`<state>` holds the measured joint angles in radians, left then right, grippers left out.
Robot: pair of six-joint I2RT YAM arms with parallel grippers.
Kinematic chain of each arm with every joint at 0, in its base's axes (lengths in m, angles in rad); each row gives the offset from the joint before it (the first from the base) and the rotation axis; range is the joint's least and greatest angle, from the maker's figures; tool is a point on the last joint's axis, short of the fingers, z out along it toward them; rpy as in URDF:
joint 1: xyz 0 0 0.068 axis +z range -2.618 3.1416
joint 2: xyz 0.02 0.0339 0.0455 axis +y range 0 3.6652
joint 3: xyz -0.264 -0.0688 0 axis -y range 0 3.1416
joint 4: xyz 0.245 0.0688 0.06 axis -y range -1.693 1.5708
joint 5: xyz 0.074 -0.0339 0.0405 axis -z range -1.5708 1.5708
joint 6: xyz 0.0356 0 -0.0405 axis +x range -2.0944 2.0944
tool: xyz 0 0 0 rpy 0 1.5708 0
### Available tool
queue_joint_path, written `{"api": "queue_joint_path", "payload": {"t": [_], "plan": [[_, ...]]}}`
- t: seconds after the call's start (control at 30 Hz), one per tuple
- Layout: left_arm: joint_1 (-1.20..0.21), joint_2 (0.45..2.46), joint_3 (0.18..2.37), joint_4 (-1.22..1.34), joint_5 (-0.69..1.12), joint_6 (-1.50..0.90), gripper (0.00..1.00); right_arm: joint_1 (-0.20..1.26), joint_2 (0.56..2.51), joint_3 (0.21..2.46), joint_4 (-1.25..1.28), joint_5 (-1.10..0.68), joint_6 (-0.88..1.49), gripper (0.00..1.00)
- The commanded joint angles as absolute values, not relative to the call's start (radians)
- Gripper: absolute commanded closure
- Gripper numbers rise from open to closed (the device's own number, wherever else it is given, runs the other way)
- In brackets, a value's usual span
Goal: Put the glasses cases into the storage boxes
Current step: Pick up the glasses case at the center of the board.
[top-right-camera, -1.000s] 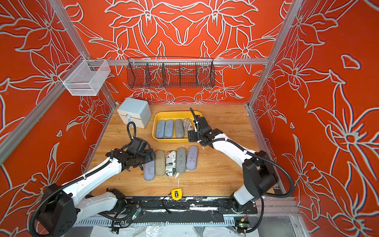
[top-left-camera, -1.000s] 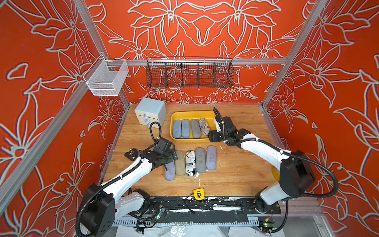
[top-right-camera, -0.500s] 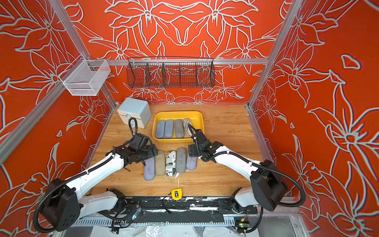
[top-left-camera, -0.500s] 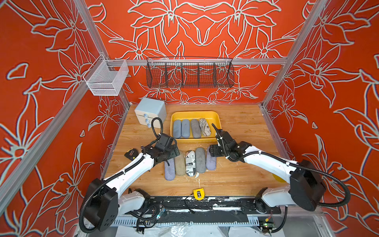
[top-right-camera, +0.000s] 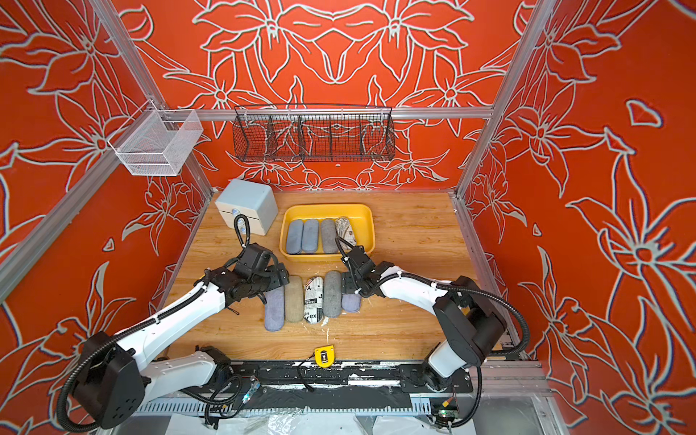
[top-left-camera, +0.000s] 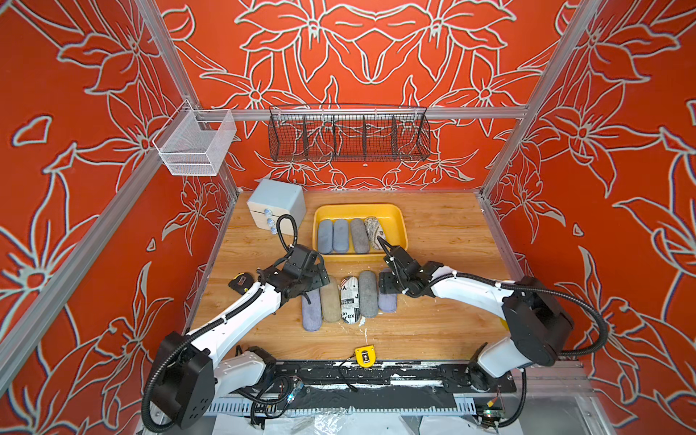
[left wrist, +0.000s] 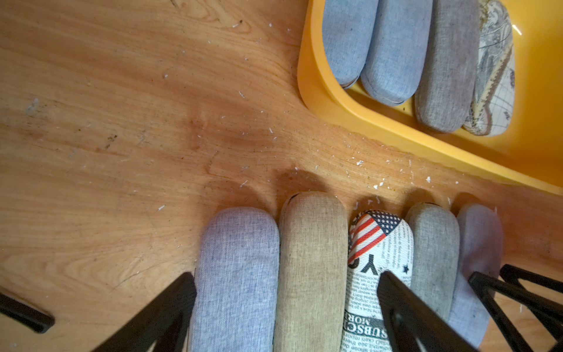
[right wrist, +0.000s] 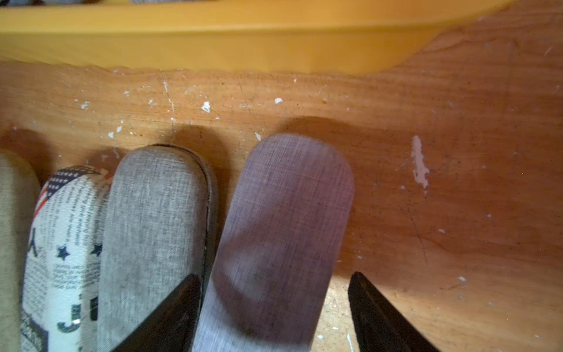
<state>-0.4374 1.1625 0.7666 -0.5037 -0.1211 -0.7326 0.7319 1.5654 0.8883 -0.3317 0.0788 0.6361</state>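
Note:
The yellow storage box (top-left-camera: 399, 222) holds two light blue glasses cases (top-left-camera: 325, 236), a grey one (top-left-camera: 359, 235) and a map-printed one (top-left-camera: 374, 229). In front of it, a row lies on the table: lavender (top-left-camera: 312, 312), tan (top-left-camera: 330, 305), newsprint (top-left-camera: 349, 303), grey (top-left-camera: 368, 293), lavender (top-left-camera: 388, 301). My left gripper (left wrist: 285, 275) is open low over the row's left end, spanning the lavender (left wrist: 237, 274) and tan (left wrist: 310, 259) cases. My right gripper (right wrist: 274, 275) is open astride the right lavender case (right wrist: 283, 213), one finger in the gap beside the grey case (right wrist: 152, 219).
A pale blue knobbed cabinet (top-left-camera: 277, 203) stands at the back left of the table. A yellow tape measure (top-left-camera: 364, 356) lies at the front edge and a dark object (top-left-camera: 239, 282) near the left wall. Wire baskets (top-left-camera: 348, 132) hang on the walls above.
My right gripper has come from the tray down and forward to the row's right end. The left gripper has shifted slightly over the row's left end.

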Motion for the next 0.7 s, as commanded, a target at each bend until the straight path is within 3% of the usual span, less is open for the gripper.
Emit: {"api": "queue_joint_path", "payload": {"t": [0.0, 0.57, 0.67], "plan": [[-0.43, 1.15, 0.751, -0.505, -0.143, -0.735, 0.07, 0.745, 1.585, 0.924, -0.329, 0.094, 0.665, 0.23], [-0.422, 1.164, 0.744, -0.496, -0.137, -0.727, 0.07, 0.776, 1.674, 0.954, -0.41, 0.147, 0.652, 0.35], [-0.42, 1.17, 0.746, -0.491, -0.13, -0.727, 0.07, 0.782, 1.674, 0.957, -0.427, 0.168, 0.65, 0.41]]}}
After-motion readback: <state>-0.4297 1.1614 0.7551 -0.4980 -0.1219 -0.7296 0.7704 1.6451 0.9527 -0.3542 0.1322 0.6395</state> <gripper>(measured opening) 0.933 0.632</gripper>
